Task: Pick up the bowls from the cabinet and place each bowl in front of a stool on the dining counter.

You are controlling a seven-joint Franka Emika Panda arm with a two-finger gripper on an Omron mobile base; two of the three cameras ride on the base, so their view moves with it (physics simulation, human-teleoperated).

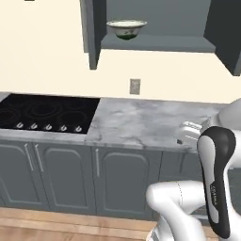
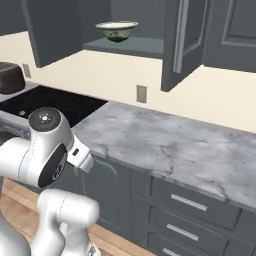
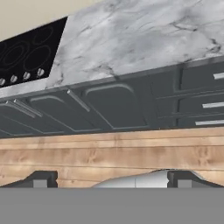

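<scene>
One bowl (image 1: 126, 28) (image 2: 116, 30), pale cream with green marks, stands on the grey shelf of the open wall cabinet (image 1: 160, 43) (image 2: 137, 47), near the shelf's left end. The cabinet's slab doors (image 2: 180, 40) hang open on both sides. My gripper (image 3: 112, 180) is open, its two dark fingertips (image 3: 41, 179) far apart with nothing between them. It sits above countertop height, out in front of the base cabinets, well below the bowl, and looks at the wall countertop and the floor. The dining counter is out of view.
Below the cabinet runs a marble wall countertop (image 1: 141, 122) (image 2: 175, 145) (image 3: 131, 35) with a black cooktop (image 1: 47, 113) (image 2: 55, 102) (image 3: 26, 52) on its left. Grey panelled base cabinets and drawers (image 2: 185, 215) (image 3: 109, 105) stand beneath. A toaster (image 2: 10, 77) is far left.
</scene>
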